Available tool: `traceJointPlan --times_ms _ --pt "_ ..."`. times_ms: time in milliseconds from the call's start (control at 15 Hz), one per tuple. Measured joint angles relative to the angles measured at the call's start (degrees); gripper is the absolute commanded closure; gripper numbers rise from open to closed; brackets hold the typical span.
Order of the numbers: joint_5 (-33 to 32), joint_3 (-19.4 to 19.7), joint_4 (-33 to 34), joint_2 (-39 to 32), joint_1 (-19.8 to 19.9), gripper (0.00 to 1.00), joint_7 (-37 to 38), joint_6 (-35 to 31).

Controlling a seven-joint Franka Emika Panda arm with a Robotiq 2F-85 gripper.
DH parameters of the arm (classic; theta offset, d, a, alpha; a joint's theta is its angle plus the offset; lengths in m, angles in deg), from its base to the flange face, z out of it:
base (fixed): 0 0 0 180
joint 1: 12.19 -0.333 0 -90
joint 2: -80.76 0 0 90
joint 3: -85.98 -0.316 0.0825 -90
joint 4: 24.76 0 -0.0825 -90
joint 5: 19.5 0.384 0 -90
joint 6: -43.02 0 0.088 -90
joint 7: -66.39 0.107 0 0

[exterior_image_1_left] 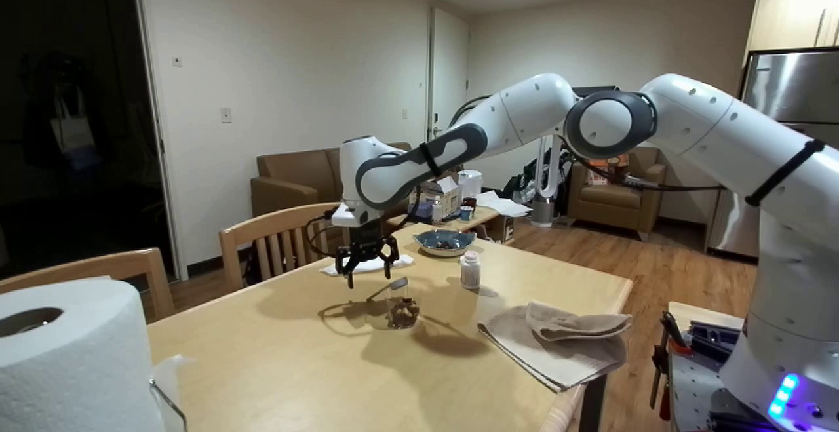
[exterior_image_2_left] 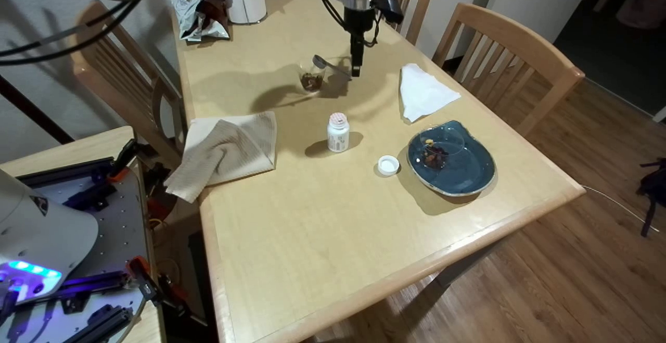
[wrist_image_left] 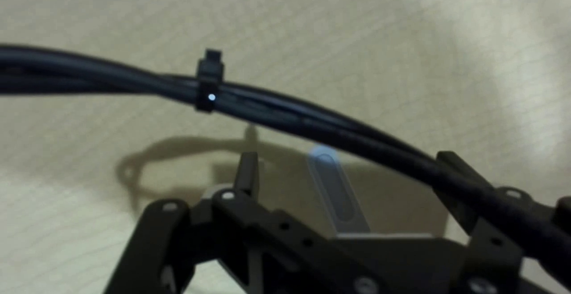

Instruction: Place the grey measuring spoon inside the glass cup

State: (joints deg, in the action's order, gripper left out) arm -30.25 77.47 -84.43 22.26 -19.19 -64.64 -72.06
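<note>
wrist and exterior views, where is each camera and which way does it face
An exterior view: behind the paper towel roll, looking across the table towards a brown sofa; shows most of the arm, plus jaws.
An exterior view: raised beyond the table's near end, looking down past the white bottle; shows the base, arm parts, jaws.
Wrist view: on the wrist, facing down at the table past open jaws and cables.
All three catch the grey measuring spoon; both exterior views share the glass cup.
</note>
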Motion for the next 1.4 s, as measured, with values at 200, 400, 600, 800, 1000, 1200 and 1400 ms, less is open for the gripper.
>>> traceJointPlan --times_ms 200,400,600,800,1000,1200,1400 --pt "0.07 -0.64 -0.17 -0.24 0.03 0.00 -0.62 -1.45" --pt "1.46 -2.02 -0.74 -0.29 0.21 0.00 -3.98 0.69" --pt "2.53 -2.49 -0.75 -0.30 0.20 0.26 -5.20 6.25" --pt "2.68 -2.28 -0.73 -0.30 0.20 0.47 -5.19 9.91" --pt "2.69 -1.94 -0.69 -0.30 0.21 0.66 -5.16 11.75" --pt "2.69 -1.54 -0.67 -0.30 0.19 0.85 -4.95 12.43" --pt "2.67 -0.53 -0.61 -0.29 -0.03 0.98 -3.79 12.53"
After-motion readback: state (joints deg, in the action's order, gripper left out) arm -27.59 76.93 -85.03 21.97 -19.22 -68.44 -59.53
